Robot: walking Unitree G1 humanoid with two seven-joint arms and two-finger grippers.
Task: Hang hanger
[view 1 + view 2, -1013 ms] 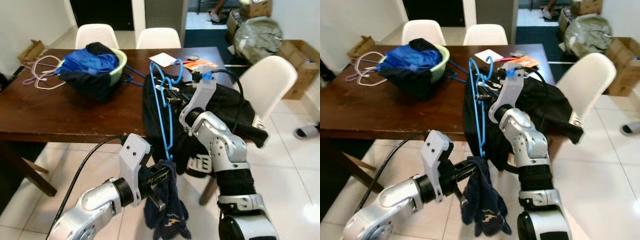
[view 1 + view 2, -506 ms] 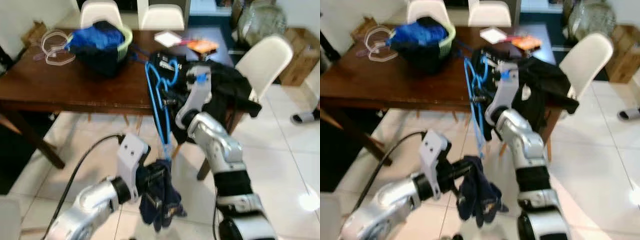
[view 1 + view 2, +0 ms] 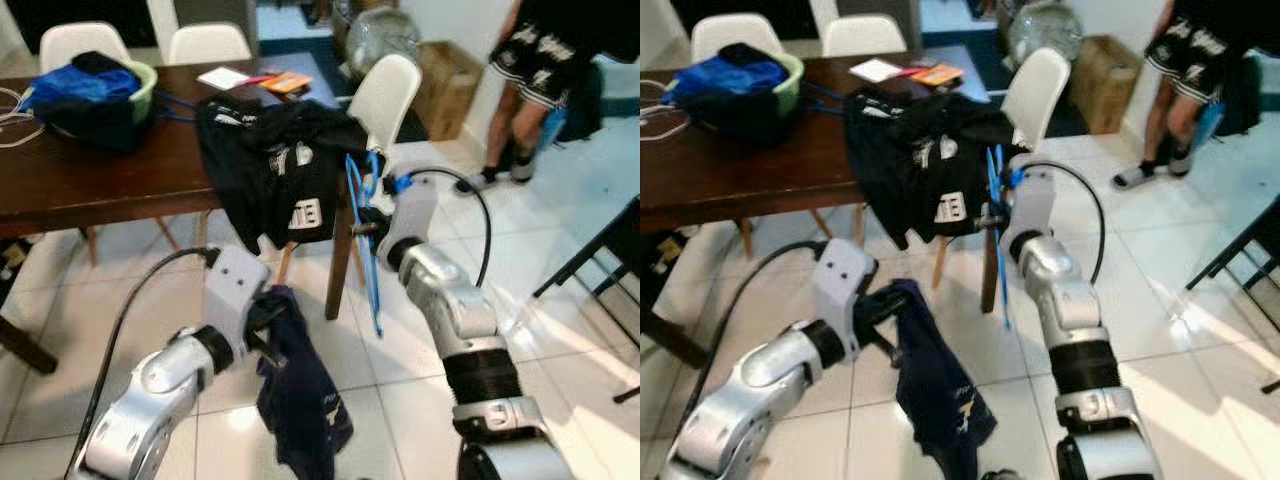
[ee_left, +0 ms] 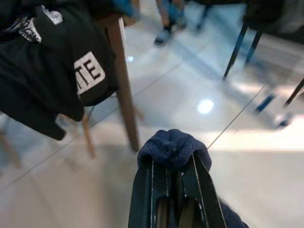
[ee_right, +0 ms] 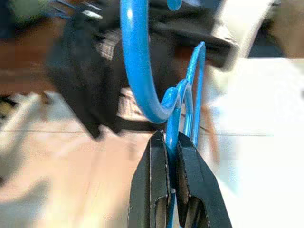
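— One blue hanger point(image 3: 368, 250) is near the middle of the frame, a little to the right; is it held?

— Yes. The right gripper point(image 5: 172, 156) has its two black fingers closed on the thin blue wire, just under the hook. The hanger hangs down in front of the white chair point(image 3: 392, 95), and its lower tip is above the tiled floor point(image 3: 560, 250).

— And the left gripper point(image 4: 173, 166)?

— It is in the lower centre. Its fingers are pressed together on a fold of a dark navy garment point(image 3: 295, 400), which hangs down from it toward the floor.

— What is around them?

— Behind the hanger, a black garment with white print point(image 3: 275, 165) is draped over the edge of the brown table point(image 3: 90, 185). In the upper left, a green basket point(image 3: 90, 95) with blue and dark clothes stands on the table, and some papers point(image 3: 250, 78) lie near the far edge. A cardboard box point(image 3: 440, 85) is behind the chair. In the upper right corner, a person's legs point(image 3: 520, 130) are standing on the floor.
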